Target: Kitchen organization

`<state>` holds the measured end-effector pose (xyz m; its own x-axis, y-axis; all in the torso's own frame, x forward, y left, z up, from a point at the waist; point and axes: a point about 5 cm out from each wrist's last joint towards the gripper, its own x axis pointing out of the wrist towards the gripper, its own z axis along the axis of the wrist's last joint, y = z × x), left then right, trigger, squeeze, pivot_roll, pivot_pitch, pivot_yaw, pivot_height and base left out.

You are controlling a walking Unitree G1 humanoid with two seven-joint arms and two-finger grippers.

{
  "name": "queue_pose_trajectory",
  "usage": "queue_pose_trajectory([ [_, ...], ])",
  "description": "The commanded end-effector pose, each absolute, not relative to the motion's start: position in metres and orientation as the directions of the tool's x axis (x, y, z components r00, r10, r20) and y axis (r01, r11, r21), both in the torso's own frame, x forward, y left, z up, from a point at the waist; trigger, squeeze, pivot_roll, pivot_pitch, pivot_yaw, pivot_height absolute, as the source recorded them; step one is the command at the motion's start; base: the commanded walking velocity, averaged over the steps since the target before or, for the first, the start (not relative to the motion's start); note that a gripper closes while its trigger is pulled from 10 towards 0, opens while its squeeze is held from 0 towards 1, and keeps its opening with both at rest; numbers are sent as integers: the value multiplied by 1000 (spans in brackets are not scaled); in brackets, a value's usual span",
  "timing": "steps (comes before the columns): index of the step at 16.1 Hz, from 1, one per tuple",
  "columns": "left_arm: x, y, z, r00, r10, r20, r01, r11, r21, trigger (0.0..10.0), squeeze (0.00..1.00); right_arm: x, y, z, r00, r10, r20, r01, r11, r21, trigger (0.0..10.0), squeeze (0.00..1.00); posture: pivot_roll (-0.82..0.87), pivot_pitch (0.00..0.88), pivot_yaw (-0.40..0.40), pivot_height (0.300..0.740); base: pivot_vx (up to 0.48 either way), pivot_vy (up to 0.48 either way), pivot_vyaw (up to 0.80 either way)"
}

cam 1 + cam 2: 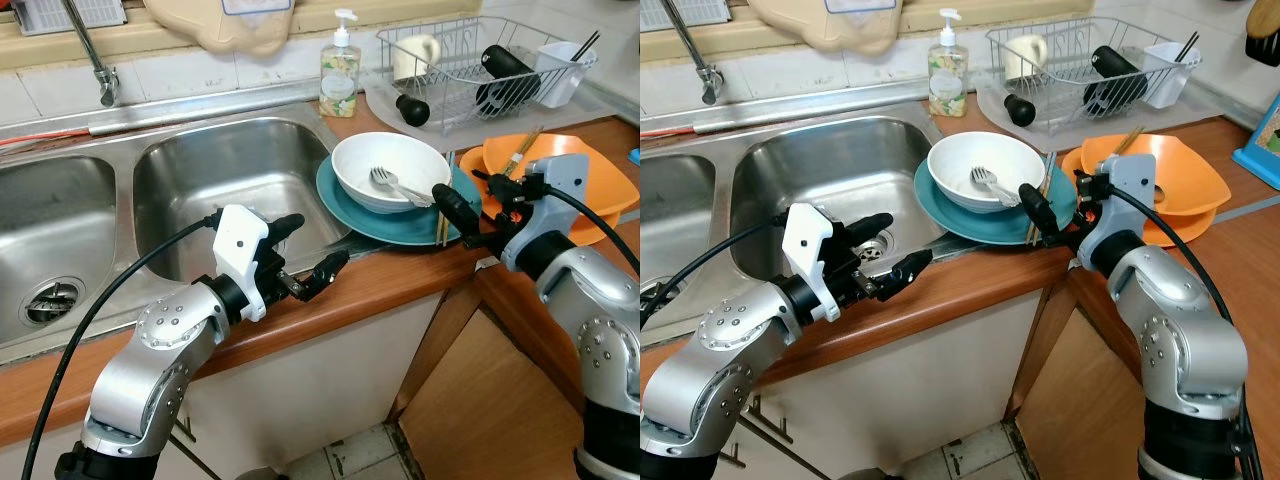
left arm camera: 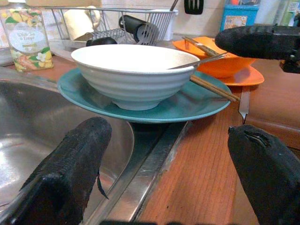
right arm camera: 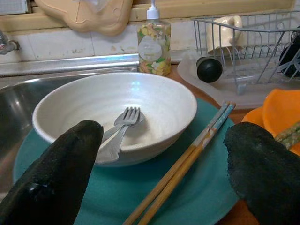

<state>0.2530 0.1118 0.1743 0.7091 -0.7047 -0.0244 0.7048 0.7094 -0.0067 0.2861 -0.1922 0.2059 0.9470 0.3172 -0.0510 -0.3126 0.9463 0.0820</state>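
A white bowl point(image 1: 392, 160) holding a metal fork point(image 1: 393, 184) sits on a teal plate point(image 1: 345, 207) at the counter's edge, right of the sink basin point(image 1: 225, 180). Wooden chopsticks point(image 3: 187, 164) lie across the plate's right side. My left gripper point(image 1: 312, 250) hovers open over the counter lip, just left of the plate and pointing at it. On the plate's right side, my right gripper point(image 1: 475, 205) is open above the rim, near the chopsticks and facing the bowl. Neither holds anything.
An orange bowl point(image 1: 600, 180) with chopsticks, stacked on an orange plate, sits right of the teal plate. Behind stand a soap bottle point(image 1: 340, 75) and a wire dish rack point(image 1: 470, 60) with a mug, a black bottle and a utensil cup. The faucet point(image 1: 95, 55) is at back left.
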Motion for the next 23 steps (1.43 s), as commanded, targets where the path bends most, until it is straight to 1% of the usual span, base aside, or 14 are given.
queue_pose_trajectory([
  [1,251,112,176,703,-711,-25,711,703,1,10000,0,289,-190,211,942,335,-35,-332,941,63,4706,0,-138,0,48,740,0,0,0],
  [2,250,112,175,703,-711,-26,711,703,1,10000,0,289,-190,210,940,339,-36,-337,940,60,4941,0,-136,0,47,740,0,0,0],
  [3,250,112,175,703,-711,-27,711,703,1,10000,0,289,-190,211,940,340,-36,-337,940,58,5882,0,-136,0,47,740,0,0,0],
  [4,250,112,175,703,-711,-26,711,703,1,10000,0,289,-190,212,940,341,-24,-339,939,60,9216,0,-137,0,48,740,0,0,0],
  [5,250,112,176,702,-711,-24,712,703,1,10000,0,289,-190,216,941,339,-4,-338,939,64,10000,0,-137,0,48,740,0,0,0],
  [8,253,114,176,728,-685,-17,685,728,10,10000,0,284,-191,230,937,341,78,-347,934,82,10000,0,-138,0,51,740,0,0,0],
  [10,257,118,177,782,-623,4,623,782,14,10000,0,279,-189,238,939,323,113,-333,939,80,10000,0,-141,0,52,740,0,0,0],
  [11,264,122,178,847,-531,30,531,847,2,10000,0,271,-183,242,949,286,134,-292,956,32,10000,0,-142,0,49,740,0,0,0],
  [14,267,125,182,887,-457,66,458,889,-2,10000,0,259,-172,242,955,256,147,-254,967,-30,10000,0,-142,0,45,740,0,0,0],
  [17,267,121,184,898,-431,92,431,902,20,10000,0,249,-162,240,963,198,184,-201,980,-1,10000,0,-142,0,50,740,185,0,0],
  [21,269,123,188,910,-400,113,401,916,15,10000,0,248,-154,234,964,209,163,-213,977,6,10000,0,-138,0,54,740,283,0,0],
  [23,270,126,190,913,-390,121,391,920,19,10000,0,248,-150,233,963,221,153,-228,973,29,10000,0,-136,0,55,740,279,0,-794],
])
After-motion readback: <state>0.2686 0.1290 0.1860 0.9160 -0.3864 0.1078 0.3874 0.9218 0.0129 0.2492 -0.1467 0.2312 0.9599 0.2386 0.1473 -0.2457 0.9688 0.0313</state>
